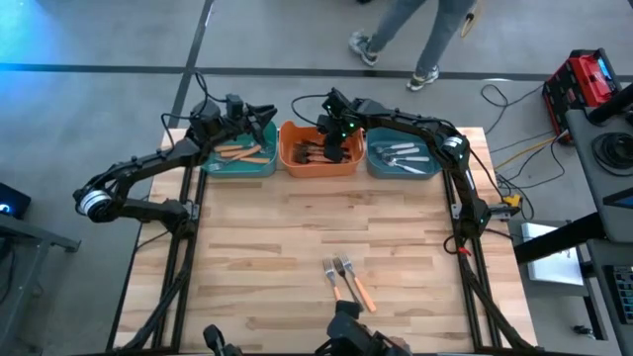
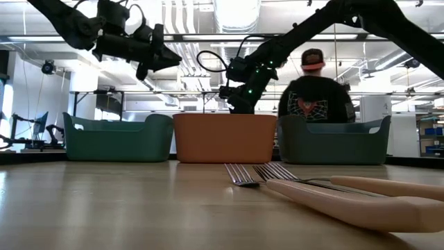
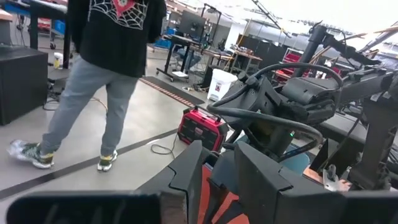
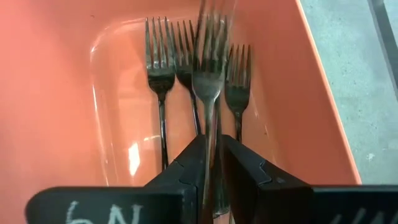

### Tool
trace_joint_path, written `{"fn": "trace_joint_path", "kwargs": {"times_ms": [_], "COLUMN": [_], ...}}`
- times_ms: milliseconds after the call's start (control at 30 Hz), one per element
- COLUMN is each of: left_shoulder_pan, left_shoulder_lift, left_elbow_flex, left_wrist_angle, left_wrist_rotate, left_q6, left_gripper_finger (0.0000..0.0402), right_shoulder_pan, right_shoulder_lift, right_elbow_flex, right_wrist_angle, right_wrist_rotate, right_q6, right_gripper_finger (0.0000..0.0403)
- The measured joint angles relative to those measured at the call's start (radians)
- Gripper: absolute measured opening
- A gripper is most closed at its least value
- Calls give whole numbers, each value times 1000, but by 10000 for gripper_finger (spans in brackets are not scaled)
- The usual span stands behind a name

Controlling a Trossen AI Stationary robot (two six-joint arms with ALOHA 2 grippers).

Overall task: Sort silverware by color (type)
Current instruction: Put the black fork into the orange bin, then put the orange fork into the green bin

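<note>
My right gripper point(image 4: 211, 171) pinches a dark fork point(image 4: 208, 87) lengthwise, tines forward, directly above the orange bin point(image 4: 56, 93).

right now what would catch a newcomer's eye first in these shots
Three bins line the table's far edge, and the right gripper hangs over the middle orange bin, a dark fork between its fingers above others lying inside. Two orange-handled forks and a dark one lie near the front edge. The left gripper hovers over the left green bin, and a person stands behind the table.
</note>
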Motion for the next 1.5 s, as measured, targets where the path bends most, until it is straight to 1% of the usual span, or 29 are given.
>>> {"fn": "trace_joint_path", "kwargs": {"times_ms": [133,300,467,600,733,900,1067,1167,1267,1367,1500], "left_shoulder_pan": [0,0,0,0,0,0,0,0,-1,-5,-23], "left_shoulder_lift": [0,0,-1,-1,-1,-1,-1,-1,-1,-2,-2], "left_elbow_flex": [33,102,165,195,196,195,195,194,194,194,194], "left_wrist_angle": [-2,-58,-182,-268,-282,-294,-364,-423,-440,-441,-443], "left_wrist_rotate": [0,-1,0,0,0,0,0,5,54,104,111], "left_q6": [3,3,6,0,-16,-31,-31,-11,21,54,134], "left_gripper_finger": [78,78,77,77,78,77,78,77,77,78,77], "right_shoulder_pan": [0,0,0,-1,-2,-3,-3,-3,0,4,11], "right_shoulder_lift": [0,-17,-40,-38,-37,-39,-45,-45,-45,-84,-129], "right_elbow_flex": [0,4,96,189,240,306,389,454,523,514,512], "right_wrist_angle": [2,1,25,94,188,189,91,4,-85,-122,-198], "right_wrist_rotate": [0,0,0,0,0,1,0,0,0,-7,-9], "right_q6": [6,75,116,117,118,181,272,284,294,328,310], "right_gripper_finger": [44,43,44,43,43,43,43,43,43,43,43]}}
